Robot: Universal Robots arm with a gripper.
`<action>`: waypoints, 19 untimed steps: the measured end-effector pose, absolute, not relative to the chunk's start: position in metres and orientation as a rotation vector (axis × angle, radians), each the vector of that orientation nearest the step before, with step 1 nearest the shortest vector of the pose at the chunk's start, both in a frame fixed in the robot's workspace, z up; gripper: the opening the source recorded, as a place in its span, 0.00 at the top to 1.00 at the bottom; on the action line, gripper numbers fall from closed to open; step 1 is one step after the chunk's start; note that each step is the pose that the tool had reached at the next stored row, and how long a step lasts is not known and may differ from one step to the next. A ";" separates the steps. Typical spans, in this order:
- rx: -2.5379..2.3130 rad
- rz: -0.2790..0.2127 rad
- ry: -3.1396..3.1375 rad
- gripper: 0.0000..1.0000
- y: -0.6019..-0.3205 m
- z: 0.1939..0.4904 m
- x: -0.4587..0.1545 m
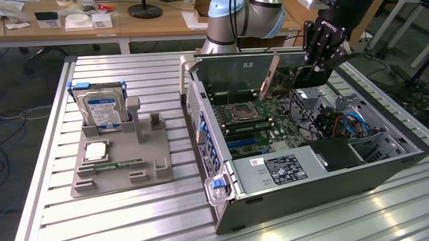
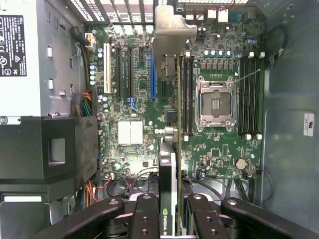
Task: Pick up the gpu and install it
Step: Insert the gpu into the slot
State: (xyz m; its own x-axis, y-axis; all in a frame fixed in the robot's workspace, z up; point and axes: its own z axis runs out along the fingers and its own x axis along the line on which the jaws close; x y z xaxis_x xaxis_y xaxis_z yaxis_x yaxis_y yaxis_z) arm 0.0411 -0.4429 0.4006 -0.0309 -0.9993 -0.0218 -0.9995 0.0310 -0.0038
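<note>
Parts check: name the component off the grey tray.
The gpu, held by the jaws over the case; hard drive and memory stick sit on the tray.

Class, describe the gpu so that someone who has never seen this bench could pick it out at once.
Find the open computer case on the exterior view's right. Above its motherboard, the black pincer grips the gpu on edge. It is a thin green board with a black cooler and silver end bracket, unlike the silver hard drive standing in the grey holder.
</note>
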 end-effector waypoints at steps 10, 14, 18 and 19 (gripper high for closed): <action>-2.174 0.020 2.242 0.73 -0.443 0.400 0.041; -2.174 0.020 2.242 0.73 -0.443 0.400 0.040; -2.174 0.019 2.242 0.73 -0.443 0.400 0.032; -2.174 0.019 2.242 0.73 -0.443 0.400 0.030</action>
State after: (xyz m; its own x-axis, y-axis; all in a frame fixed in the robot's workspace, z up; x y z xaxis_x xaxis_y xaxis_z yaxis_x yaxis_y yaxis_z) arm 0.0304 -0.4429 0.4002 -0.0310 -0.9993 -0.0220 -0.9995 0.0311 -0.0043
